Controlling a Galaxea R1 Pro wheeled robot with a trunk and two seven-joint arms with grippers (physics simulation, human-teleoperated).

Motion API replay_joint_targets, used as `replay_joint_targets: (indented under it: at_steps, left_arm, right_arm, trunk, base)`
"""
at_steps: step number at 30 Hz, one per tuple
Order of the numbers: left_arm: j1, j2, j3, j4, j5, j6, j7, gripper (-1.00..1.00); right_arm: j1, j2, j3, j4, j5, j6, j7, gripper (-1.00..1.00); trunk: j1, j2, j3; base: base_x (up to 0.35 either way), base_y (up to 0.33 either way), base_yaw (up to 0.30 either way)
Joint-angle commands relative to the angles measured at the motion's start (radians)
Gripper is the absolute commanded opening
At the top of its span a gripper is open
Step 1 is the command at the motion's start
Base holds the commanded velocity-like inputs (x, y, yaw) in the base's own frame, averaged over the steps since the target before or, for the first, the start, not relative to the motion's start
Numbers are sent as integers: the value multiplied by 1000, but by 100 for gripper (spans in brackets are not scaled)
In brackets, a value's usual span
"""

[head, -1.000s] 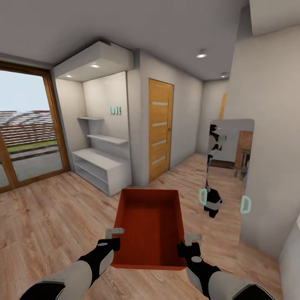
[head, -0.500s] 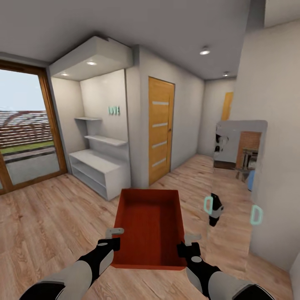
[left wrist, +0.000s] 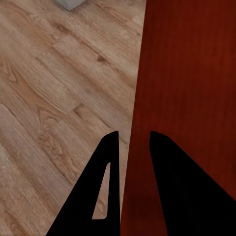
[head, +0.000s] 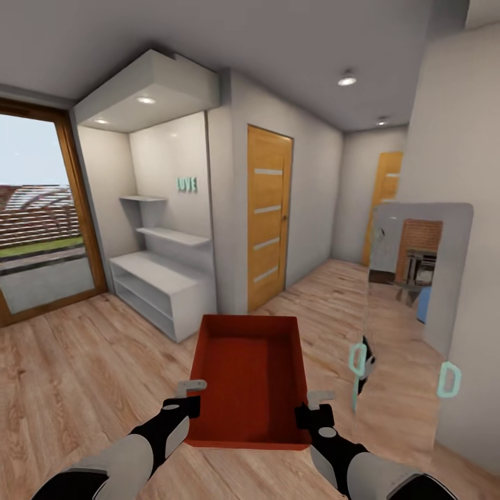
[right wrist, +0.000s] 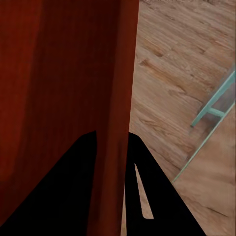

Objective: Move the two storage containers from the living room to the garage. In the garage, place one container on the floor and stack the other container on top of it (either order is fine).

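- We're in a bright room with a light wood-plank floor (head: pixel 76 375) and off-white walls, a corridor running off ahead to the right.
- Far left, a big wood-framed glass door (head: pixel 38 215) looks out on a slatted fence and grass.
- Next along, a recessed alcove with white shelving (head: pixel 163 278), a small green sign on the wall above it and spotlights overhead.
- Centre, a closed wooden door (head: pixel 269 215) with pale horizontal strips; a second wooden door (head: pixel 382 201) stands at the corridor's far end.
- Down low, the left gripper (head: pixel 189 396) is clamped on the left wall of the storage container (head: pixel 251 378); the left wrist view shows one finger (left wrist: pixel 105 187) outside the red wall and one inside, pinching it.
- The container, orange-red, open-topped and empty, hangs level out in front of the trunk, clear of the floor, carried between both arms.
- The right gripper (head: pixel 312 410) bites the opposite wall the same way, its dark fingers (right wrist: pixel 147 196) straddling the rim in the right wrist view. Gripping both side walls looks meant to keep the bin from tipping while the base rolls.
- Far right, a tall wall mirror (head: pixel 417 305) with teal fittings reflects a brick fireplace.
- My read: this is transit, garage not yet in sight, so a steady two-handed hold matters most.
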Motion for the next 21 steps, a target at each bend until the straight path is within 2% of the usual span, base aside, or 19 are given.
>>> replay_joint_targets:
  at_steps: [1, 21]
  left_arm:
    - [0, 4, 0, -2, -6, 3, 12, -100]
    - [0, 3, 0, -1, -6, 3, 11, -100]
  right_arm:
    - [-2, 1, -78, -2, 2, -2, 0, -100]
    - [-2, 1, -78, -2, 2, -3, 0, -100]
  trunk:
    - [1, -2, -2]
    - [1, -2, -2]
  base:
    - [322, 0, 0]
    - [322, 0, 0]
